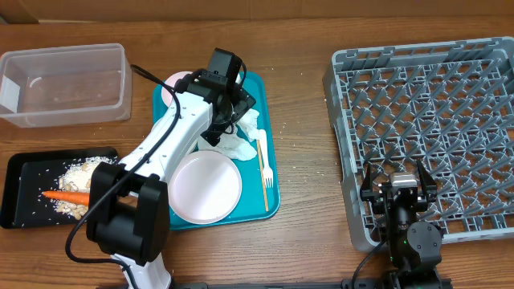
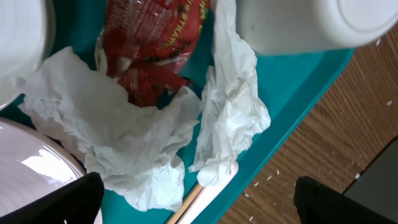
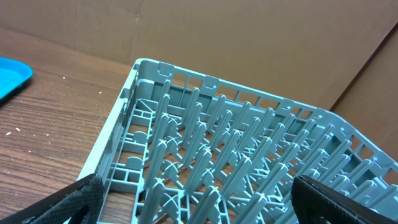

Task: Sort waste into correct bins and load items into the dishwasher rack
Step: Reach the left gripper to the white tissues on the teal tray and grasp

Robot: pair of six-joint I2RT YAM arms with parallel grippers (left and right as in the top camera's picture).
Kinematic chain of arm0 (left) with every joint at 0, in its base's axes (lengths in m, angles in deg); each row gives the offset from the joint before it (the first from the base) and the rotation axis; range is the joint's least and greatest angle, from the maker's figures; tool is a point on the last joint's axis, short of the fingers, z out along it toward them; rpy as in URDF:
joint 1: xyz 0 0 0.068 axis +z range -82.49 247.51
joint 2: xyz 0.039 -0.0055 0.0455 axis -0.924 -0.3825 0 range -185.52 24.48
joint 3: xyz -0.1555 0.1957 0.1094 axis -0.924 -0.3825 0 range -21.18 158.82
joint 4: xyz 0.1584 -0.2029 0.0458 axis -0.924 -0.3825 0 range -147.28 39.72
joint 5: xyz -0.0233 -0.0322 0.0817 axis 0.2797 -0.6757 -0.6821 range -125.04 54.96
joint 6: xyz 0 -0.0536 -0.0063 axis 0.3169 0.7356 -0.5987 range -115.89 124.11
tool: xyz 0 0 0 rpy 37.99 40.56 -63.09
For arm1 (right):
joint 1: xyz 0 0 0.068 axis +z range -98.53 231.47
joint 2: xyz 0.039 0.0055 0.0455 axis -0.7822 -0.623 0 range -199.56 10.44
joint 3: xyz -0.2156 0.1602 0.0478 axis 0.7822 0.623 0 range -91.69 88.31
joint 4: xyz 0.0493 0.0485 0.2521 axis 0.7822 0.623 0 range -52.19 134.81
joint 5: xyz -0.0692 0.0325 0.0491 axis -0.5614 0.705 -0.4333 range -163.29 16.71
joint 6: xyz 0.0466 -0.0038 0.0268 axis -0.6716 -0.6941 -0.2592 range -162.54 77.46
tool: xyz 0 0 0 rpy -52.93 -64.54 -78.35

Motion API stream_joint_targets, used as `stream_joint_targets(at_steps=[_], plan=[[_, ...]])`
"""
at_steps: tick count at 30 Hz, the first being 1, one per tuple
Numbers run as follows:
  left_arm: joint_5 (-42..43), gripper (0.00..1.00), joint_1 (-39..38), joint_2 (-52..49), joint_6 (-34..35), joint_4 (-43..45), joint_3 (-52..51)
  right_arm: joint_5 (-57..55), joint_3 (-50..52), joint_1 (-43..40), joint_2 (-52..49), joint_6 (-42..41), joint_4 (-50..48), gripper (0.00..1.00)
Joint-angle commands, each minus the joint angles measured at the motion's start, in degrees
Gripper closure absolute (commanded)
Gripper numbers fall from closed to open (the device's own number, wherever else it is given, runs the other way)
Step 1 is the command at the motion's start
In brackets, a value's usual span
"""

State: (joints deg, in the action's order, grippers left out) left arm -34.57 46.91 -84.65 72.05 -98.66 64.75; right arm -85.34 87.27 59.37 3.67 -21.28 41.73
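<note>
Left gripper: I have it [image 2: 205,203] [image 1: 234,114] low over the teal tray [image 1: 274,202], jaws spread wide and nothing in them.
Napkins: the crumpled white paper napkins [image 2: 124,146] [image 1: 241,141] lie on the tray directly beneath the left gripper, between the lines of its two fingers.
Wrapper: the small red-and-white wrapper [image 2: 152,50] sits just beyond the napkins from the left gripper, touching them and partly bedded in their folds.
White dish: a rounded white dish [image 2: 298,25] lies past the napkins on the tray; I cannot tell whether it is a cup or a bowl.
Fork: the slim pale fork [image 1: 263,165] lies along the tray's edge just to the right of the left gripper, one end against the napkins.
Plate: the white round plate [image 1: 205,186] is on the tray, just back from the left gripper towards the arm's base.
Bins: the clear tub [image 1: 64,50] and the black tray [image 1: 22,191] stand on the desk [image 1: 305,120], well off to the left gripper's left.
Carrot and crumbs: the carrot piece [image 1: 66,195] and the pale crumbs [image 1: 80,172] are in the black tray.
Right gripper: I see it [image 3: 199,205] [image 1: 399,183] wide open and empty.
Rack: the grey dishwasher rack [image 3: 217,162] [image 1: 426,104] stretches ahead of the right gripper, its near edge behind the fingers.
</note>
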Motion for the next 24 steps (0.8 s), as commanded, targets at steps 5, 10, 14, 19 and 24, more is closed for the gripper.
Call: stream_joint_targets(at_steps=[5, 10, 14, 19, 24], plan=[[-2.12, 0.00, -0.22, -4.90, 4.28, -0.33, 0.92, -0.35, 0.55, -0.15, -0.02, -0.02, -0.37, 0.00], [-2.49, 0.00, -0.22, -6.38, 4.28, -0.39, 0.92, -0.35, 0.55, -0.15, -0.02, -0.04, -0.37, 0.00], [-4.74, 0.01, -0.22, -6.54, 4.28, -0.42, 0.90, -0.35, 0.55, -0.15, -0.02, -0.02, -0.37, 0.00], [-5.79, 0.24, -0.44, -7.08, 4.26, -0.39, 0.92, -0.35, 0.55, -0.15, -0.02, -0.04, -0.37, 0.00], [-5.79, 0.37, -0.44, -7.58, 4.00, -0.46, 0.92, -0.35, 0.55, -0.15, -0.02, -0.04, -0.37, 0.00]])
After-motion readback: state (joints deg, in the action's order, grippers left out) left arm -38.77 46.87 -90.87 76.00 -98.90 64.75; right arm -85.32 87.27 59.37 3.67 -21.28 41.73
